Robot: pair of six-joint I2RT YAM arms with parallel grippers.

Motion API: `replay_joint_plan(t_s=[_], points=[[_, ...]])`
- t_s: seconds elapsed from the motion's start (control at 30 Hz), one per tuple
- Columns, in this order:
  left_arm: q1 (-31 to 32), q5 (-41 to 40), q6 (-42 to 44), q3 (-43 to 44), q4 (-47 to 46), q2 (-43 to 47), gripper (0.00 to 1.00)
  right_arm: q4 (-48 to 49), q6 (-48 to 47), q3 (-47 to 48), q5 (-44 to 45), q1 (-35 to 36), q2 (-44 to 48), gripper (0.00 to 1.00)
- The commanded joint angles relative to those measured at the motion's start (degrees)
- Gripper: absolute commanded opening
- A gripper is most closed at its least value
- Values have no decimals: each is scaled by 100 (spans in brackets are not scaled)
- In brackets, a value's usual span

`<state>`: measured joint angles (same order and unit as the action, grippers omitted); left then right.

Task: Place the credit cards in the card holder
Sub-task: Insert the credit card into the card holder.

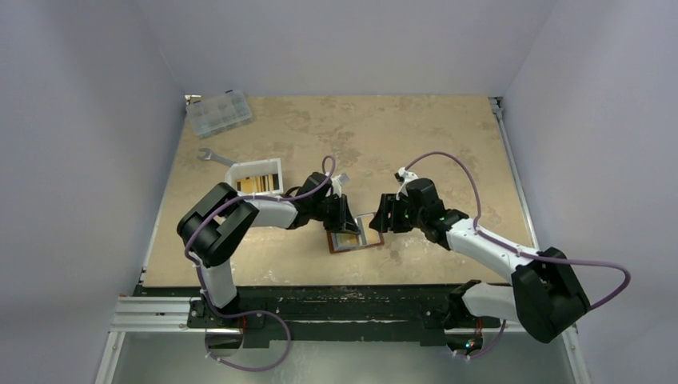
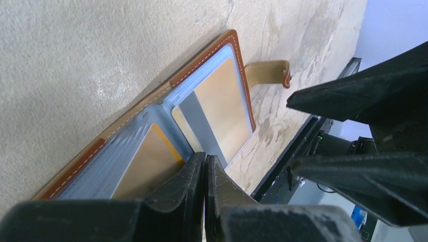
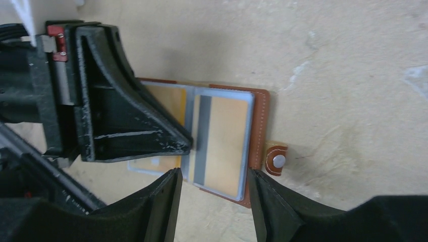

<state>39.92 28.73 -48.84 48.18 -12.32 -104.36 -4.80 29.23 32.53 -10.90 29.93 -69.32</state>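
Contact seems to be the job of the left end effector [image 2: 205, 171] at this moment. Its two fingers are nearly shut, most likely pinching something thin between them, and their tips are at the middle of the open card holder [image 3: 260, 126], near the fold. I think it stands there to hold the holder flat and to stop it from sliding or folding closed. It may also be pushing the edge of a card deeper, but I cannot tell this.

A card with a grey stripe [image 3: 224, 141] sits in the half next to the tip. An orange-yellow card [image 2: 146, 161] sits in the other half.

Across from it, the right end effector [image 3: 213, 176] hangs over the near edge of the holder. Its fingers stand apart and carry nothing, so it looks free for the next move.

Underneath, the holder lies open on the counter [image 3: 353, 75], between the two arms, with its strap and snap stud [image 3: 277, 161] curling up at the side. A white tray [image 1: 256, 165] stands well apart behind the left arm, and something yellowish lies inside it, perhaps more cards.
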Motion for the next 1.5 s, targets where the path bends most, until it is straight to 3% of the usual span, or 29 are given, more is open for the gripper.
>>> replay_joint_plan(t_s=[0.0, 0.43, 0.67, 0.9, 1.47], points=[[-2, -250, 198, -192, 155, -6, 4, 446, 91, 3, -811, 2, -273, 58], [-159, -353, 195, -456, 141, -65, 0, 1038, 146, -24, -1243, -41, -1129, 55], [-156, -321, 199, -453, 98, -101, 0, 1167, 227, -99, -1483, -51, -1117, 53], [-154, -307, 198, -455, 99, -112, 0, 560, 51, -2, -797, -51, -885, 54], [-158, -302, 201, -432, 93, -138, 0, 912, 166, -109, -1183, -52, -1126, 51]])
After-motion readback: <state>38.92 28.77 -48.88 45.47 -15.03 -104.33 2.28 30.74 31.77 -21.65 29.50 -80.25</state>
